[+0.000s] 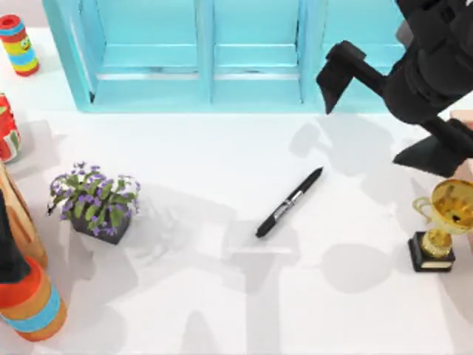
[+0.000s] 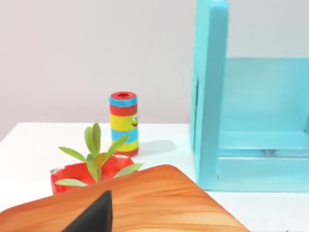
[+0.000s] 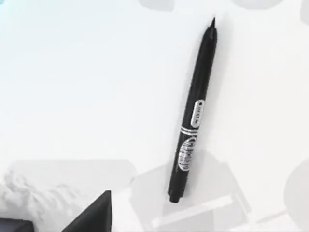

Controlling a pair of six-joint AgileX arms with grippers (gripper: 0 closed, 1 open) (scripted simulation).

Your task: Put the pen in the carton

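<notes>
Near the middle of the white bench (image 1: pixel 222 310), the pen (image 1: pixel 290 202) lies flat on a diagonal, untouched and apart from everything else. Up at the right, the right end effector (image 1: pixel 384 122) hangs with its fingers spread wide, empty, off to one side of the pen. This looks like the approach step: next it must come over the pen's mid-body, descend and close. A peach edge at the right border may be the carton (image 1: pixel 464 116). Whether the left arm's fingers are apart, I cannot tell.

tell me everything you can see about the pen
The pen is a slim black marker with a pointed tip and a small white-grey printed label band at mid-body. It looks like plastic. It lies flat and diagonal on the white table, near the middle, tip toward the turquoise shelf unit. Nothing else touches it.
</notes>
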